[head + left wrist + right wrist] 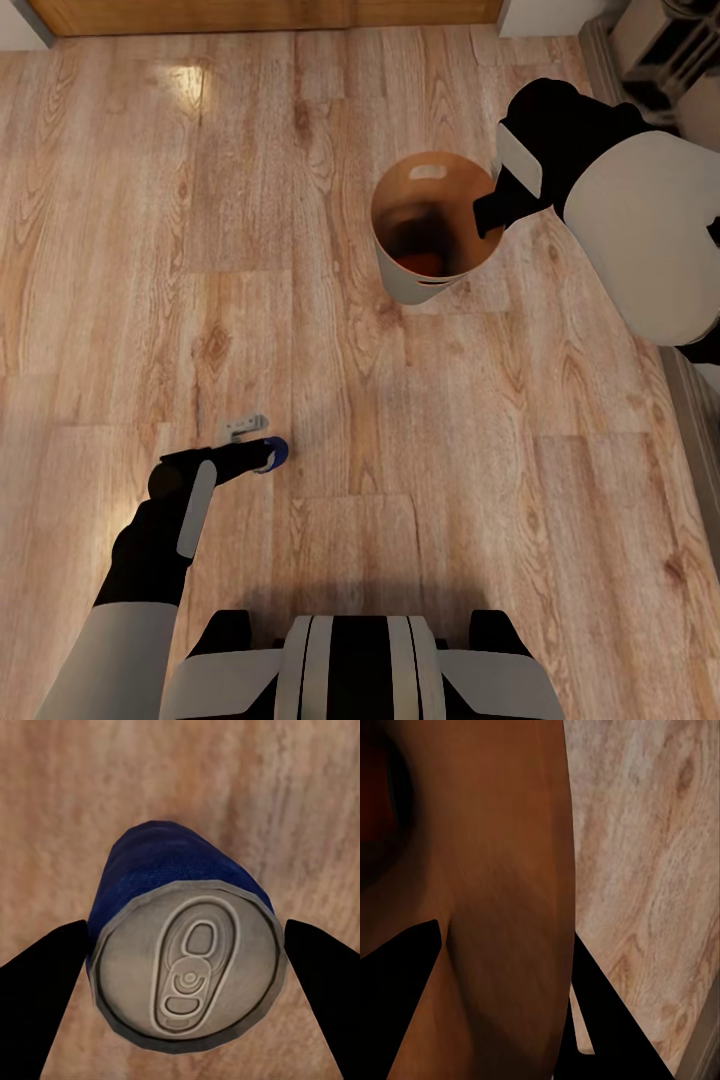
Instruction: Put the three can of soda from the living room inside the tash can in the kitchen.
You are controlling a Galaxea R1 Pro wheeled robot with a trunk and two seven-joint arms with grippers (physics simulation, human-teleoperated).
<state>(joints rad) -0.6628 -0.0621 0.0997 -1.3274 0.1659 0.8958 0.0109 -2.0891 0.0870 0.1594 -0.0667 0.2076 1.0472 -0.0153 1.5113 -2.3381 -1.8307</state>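
though dented-looking, dark blue can [180, 945] (silver-topped)

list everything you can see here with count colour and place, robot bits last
soda can: one, dark blue with a silver top, held between the left tool's fingers above the floor
trash can: one, pale grey outside, copper-brown inside, held off the floor by the right tool ahead and right of the robot; something orange lies at its bottom
small grey item: one, on the floor just beyond the left tool; too small to identify
floor: pale wood planks
furniture: pale grey, far right corner; unclear what
left tool: black, shut on the soda can
right tool: black, fingers on either side of the trash can's rim wall
robot base: white and black, nearest the camera
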